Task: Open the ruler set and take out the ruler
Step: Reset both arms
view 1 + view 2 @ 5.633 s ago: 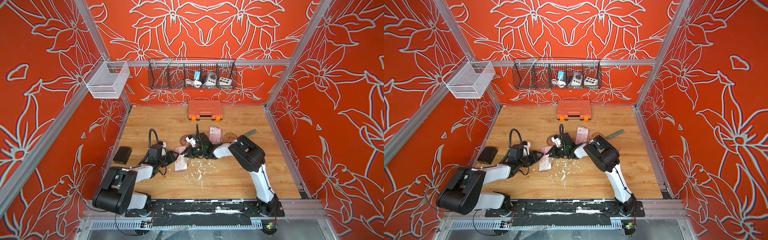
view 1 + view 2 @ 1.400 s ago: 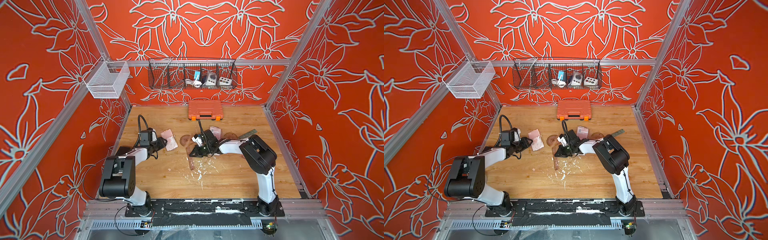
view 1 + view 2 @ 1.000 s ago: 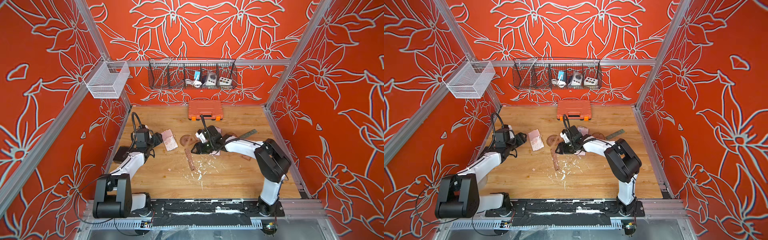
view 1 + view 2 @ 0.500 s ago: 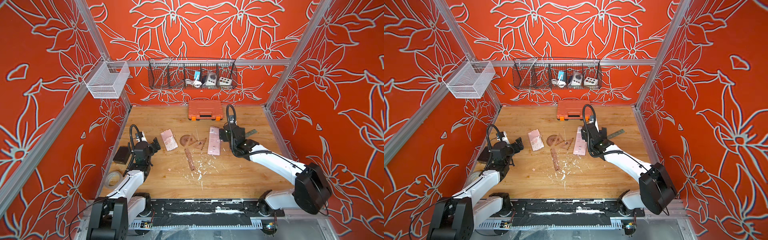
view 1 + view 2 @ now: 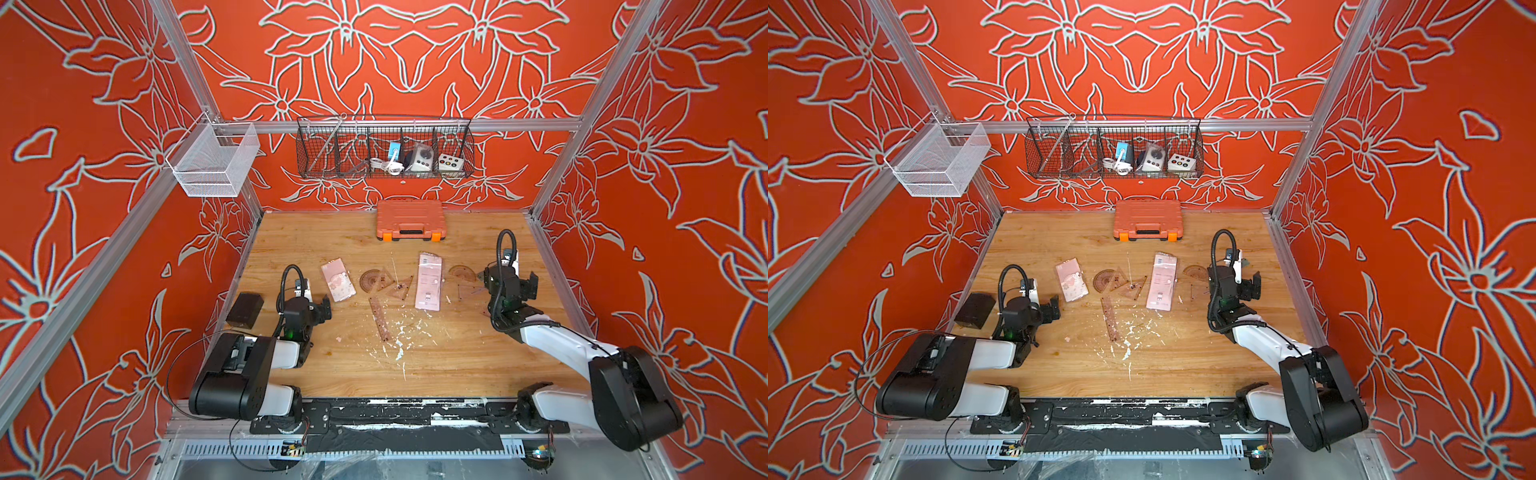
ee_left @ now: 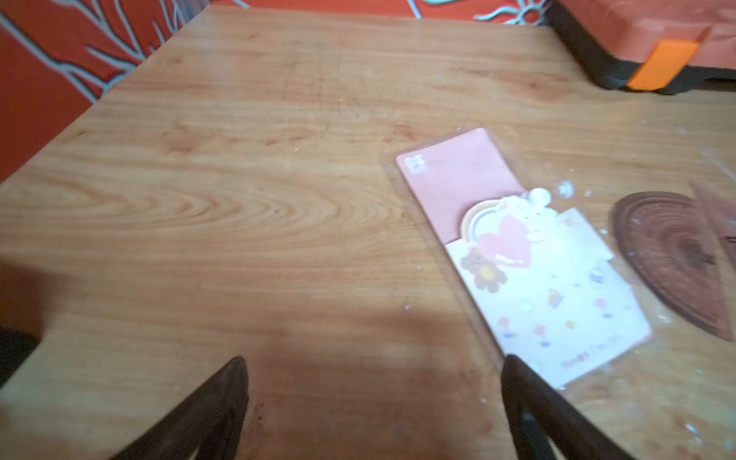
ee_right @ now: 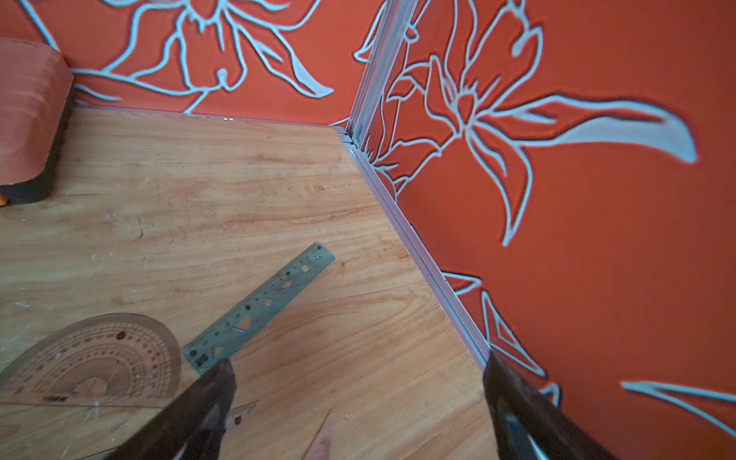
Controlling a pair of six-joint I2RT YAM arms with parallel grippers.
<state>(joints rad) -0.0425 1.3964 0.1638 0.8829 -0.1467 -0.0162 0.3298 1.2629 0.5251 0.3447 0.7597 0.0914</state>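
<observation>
**Top views.** The left gripper is seen with its fingers spread and nothing held, near the pink heart-print packet on the wooden table. The right gripper is likewise spread and empty, near the right wall. The brown straight ruler is laid flat mid-table, outside both packets. It is listed below a protractor and a set square. A long pink packet is laid just right of these. An orange case is kept at the back.

**Left wrist.** Parted fingertips are shown over wood. The heart-print packet's corner is met by one tip; contact cannot be told.

**Right wrist.** A green stencil ruler and a second protractor are recorded ahead of the parted fingers.
</observation>
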